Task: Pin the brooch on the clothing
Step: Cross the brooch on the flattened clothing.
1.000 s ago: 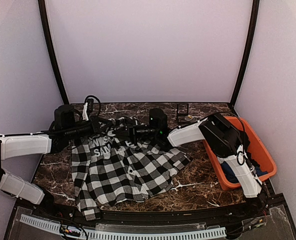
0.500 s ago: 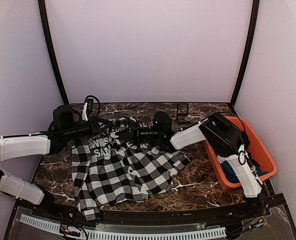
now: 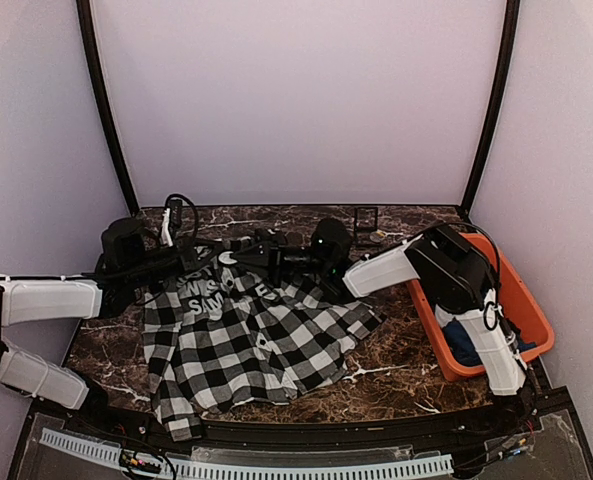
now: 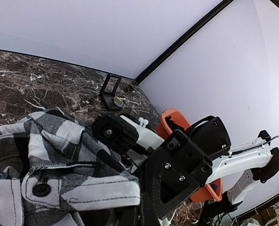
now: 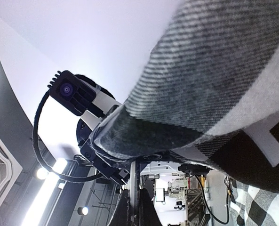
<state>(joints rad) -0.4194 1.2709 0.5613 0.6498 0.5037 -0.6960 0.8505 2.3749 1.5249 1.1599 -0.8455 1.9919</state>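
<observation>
The clothing (image 3: 246,340), a black-and-white checked shirt with white lettering, lies spread on the marble table. Its far edge is lifted off the surface between the two grippers. My left gripper (image 3: 244,247) reaches in from the left and is shut on a hemmed white fold of the clothing (image 4: 59,188), its black finger (image 4: 177,183) pressed against it. My right gripper (image 3: 274,256) comes from the right, its tips (image 5: 137,162) shut under a fold of the clothing (image 5: 214,80) that drapes over them. The two grippers almost meet. I cannot make out the brooch in any view.
An orange bin (image 3: 524,290) stands at the right edge with a dark blue garment (image 3: 466,345) inside. A small black stand (image 3: 366,222) sits at the back of the table. Black frame posts and pale walls close in the sides and back.
The right gripper has moved slightly upward, while the left has hardly moved. The right wrist has shifted slightly right.
</observation>
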